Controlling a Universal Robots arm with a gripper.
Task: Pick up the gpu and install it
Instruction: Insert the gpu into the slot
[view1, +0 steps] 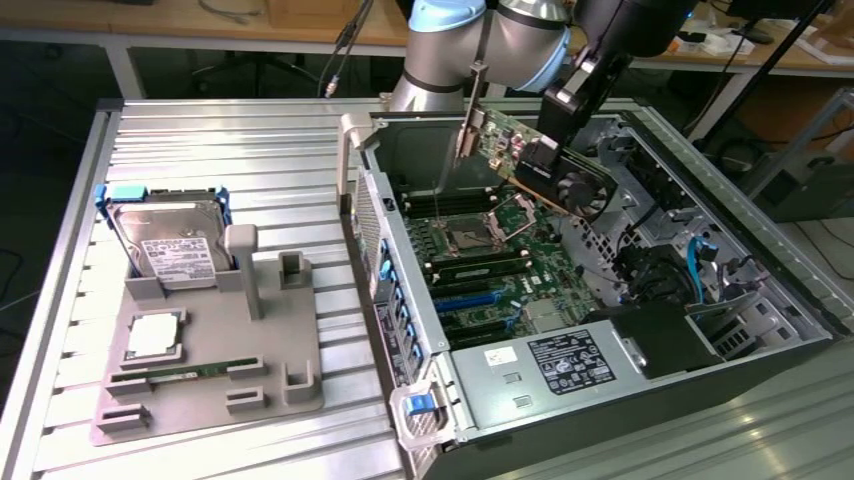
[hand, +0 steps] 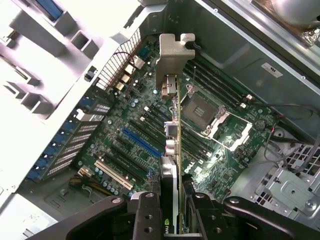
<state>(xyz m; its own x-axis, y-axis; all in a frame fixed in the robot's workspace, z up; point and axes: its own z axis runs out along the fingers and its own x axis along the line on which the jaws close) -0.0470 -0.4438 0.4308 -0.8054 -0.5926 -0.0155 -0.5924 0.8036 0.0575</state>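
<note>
The gpu (view1: 541, 160), a green card with a black fan and a silver end bracket, hangs tilted in the air above the open computer case (view1: 787, 300). My gripper (view1: 567, 105) is shut on its upper edge. In the wrist view the gpu (hand: 172, 125) runs edge-on away from the black fingers (hand: 147, 215), its silver bracket (hand: 172, 55) at the far end. Below it lies the green motherboard (hand: 140, 125) with a blue slot (hand: 142, 141) and black expansion slots. The card is well above the board and touches no slot.
A grey holder tray (view1: 214, 400) sits at the exterior view's left on the ribbed metal table (view1: 200, 140), carrying a hard drive (view1: 174, 245), a processor (view1: 151, 335) and a green memory stick (view1: 174, 377). Inside the case are the power supply (view1: 561, 365) and a drive cage.
</note>
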